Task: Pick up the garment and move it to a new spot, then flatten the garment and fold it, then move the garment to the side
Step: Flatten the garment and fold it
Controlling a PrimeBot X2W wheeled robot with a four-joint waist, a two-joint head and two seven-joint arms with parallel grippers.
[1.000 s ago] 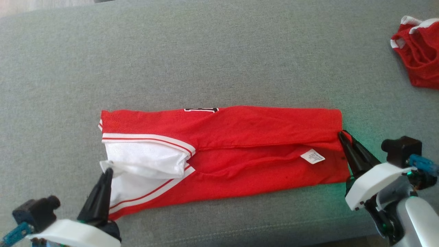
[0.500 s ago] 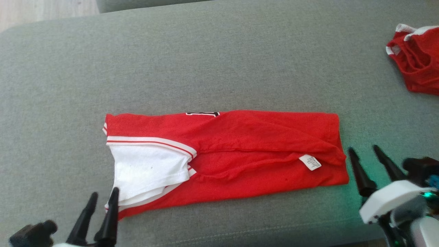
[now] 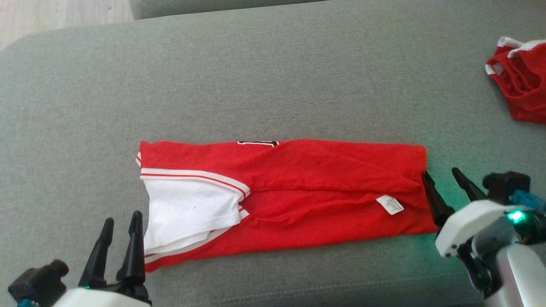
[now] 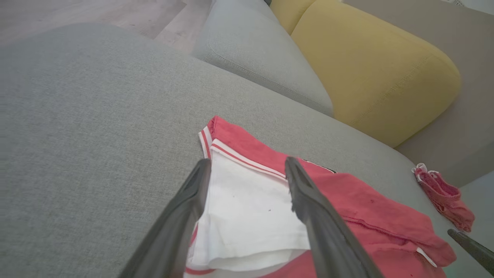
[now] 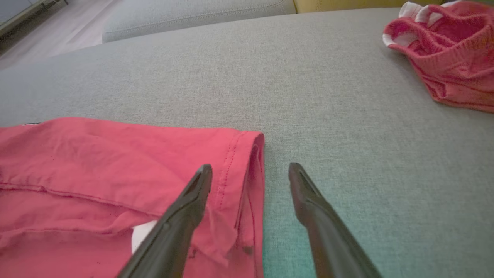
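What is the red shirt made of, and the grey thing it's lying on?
The red shirt looks like thin sporty mesh cloth, maybe polyester: tiny holes show near its hem and it creases softly. The grey cushion looks like matte woven upholstery fabric, with a fine speckled weave and stitched seam.

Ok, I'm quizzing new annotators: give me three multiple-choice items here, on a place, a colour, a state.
1. Where does the small crumpled red garment lie? A) on the folded garment B) far right on the grey seat C) on the floor
2. The folded garment's left-end panel is: A) blue B) black C) white
3. The left gripper and right gripper: A) both open B) both shut C) one shut
Answers: B, it sits apart at the head view's right edge; C, white cloth below striped trim; A, both finger pairs stand spread.
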